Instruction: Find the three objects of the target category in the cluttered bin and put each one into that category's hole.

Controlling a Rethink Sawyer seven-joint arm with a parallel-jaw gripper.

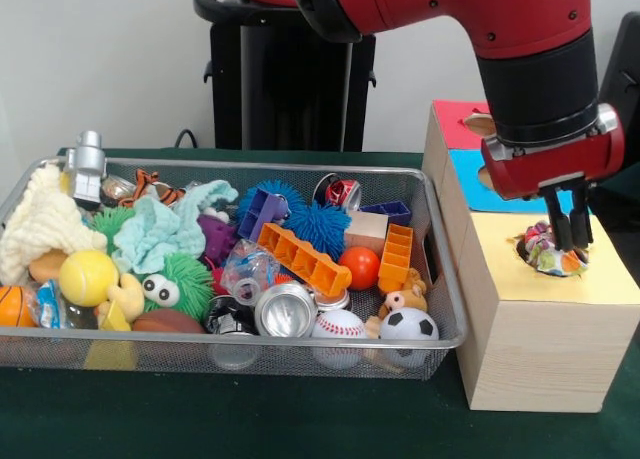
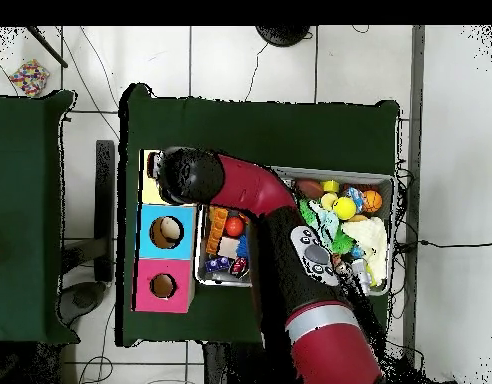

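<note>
The gripper [image 1: 572, 241] hangs over the yellow hole [image 1: 552, 251] at the box's [image 1: 530, 349] near end, jaws nearly closed, pressing on a patterned bundle [image 1: 545, 247] there, evidently to push it in. The bin [image 1: 440, 309] sits left, cluttered.

One wire bin [image 1: 445, 324] holds the clutter, and beside it stands one wooden box [image 1: 530, 364] with three coloured top panels: one yellow [image 1: 610, 279], one blue [image 2: 167, 232], one pink [image 2: 162, 285]. Among the clutter I count two orange blocks [image 1: 303, 259], one orange ball [image 1: 360, 267], one yellow ball [image 1: 88, 277], one baseball [image 1: 339, 325], one small soccer ball [image 1: 408, 325] and two spiky blue balls [image 1: 322, 225].
</note>
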